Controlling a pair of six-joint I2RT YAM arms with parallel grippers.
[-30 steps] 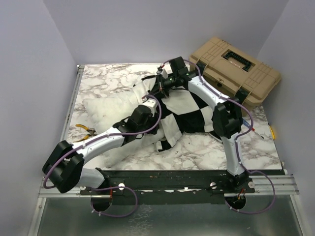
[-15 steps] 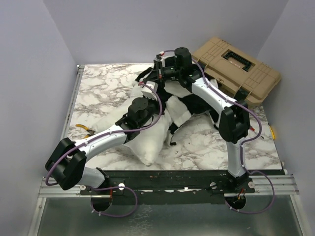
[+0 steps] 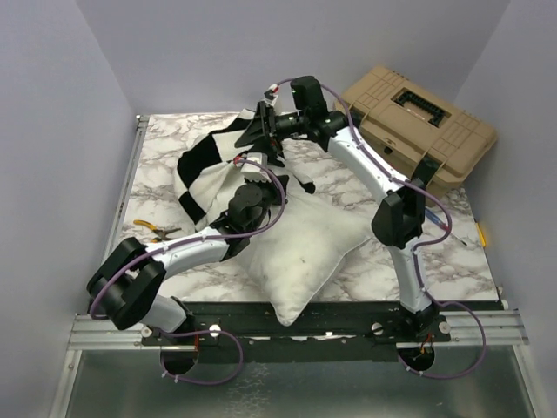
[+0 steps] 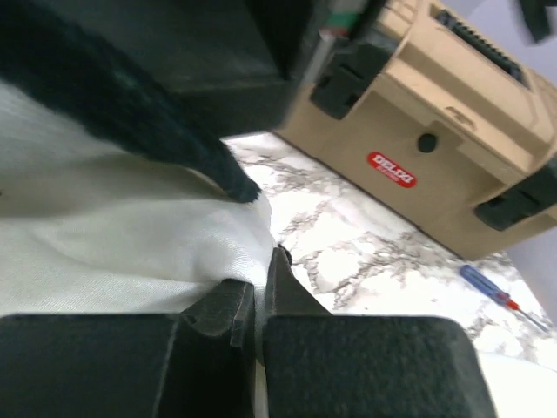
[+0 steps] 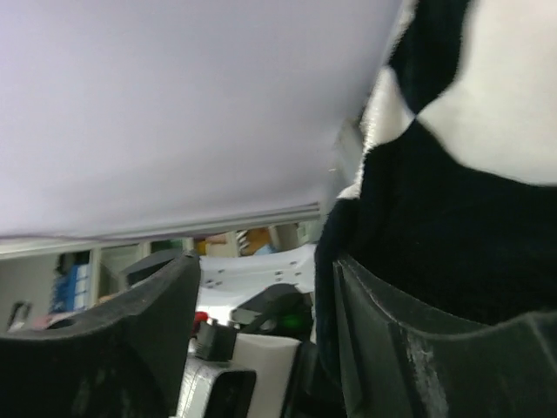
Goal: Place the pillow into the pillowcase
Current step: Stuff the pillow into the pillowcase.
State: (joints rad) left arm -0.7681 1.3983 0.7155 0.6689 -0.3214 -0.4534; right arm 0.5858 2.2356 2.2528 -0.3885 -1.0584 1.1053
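pillow (image 3: pixel 305 252) lies front-centre on the marble table (image 3: pixel 374 270), outside the pillowcase (image 3: pixel 204 174) as far as we can see. its near corner pokes over the front rail, and its far-left end is hidden under the left arm. we see the pillowcase at rear-left, hanging in a peak from the right gripper (image 5: pixel 265 270) and falling to the table beside the pillow's left end. right gripper jaws are spread, w/ the other arm and the room's shelves visible btwn them; checked cloth drapes over one finger (image 5: pixel 409 348). left gripper (image 4: pixel 261 279) sits where pillow & case meet. its jaws are pressed together w/ an edge of white cloth at the seam, but we can't tell if that's pillow or a white square of the case. black cloth hangs just above it. tan toolbox (image 3: pixel 418 122) sits rear-right, blue-handled screwdriver (image 4: pixel 487 287) near it. yellow-handled pliers (image 3: pixel 152 228) lie at the table's left edge.
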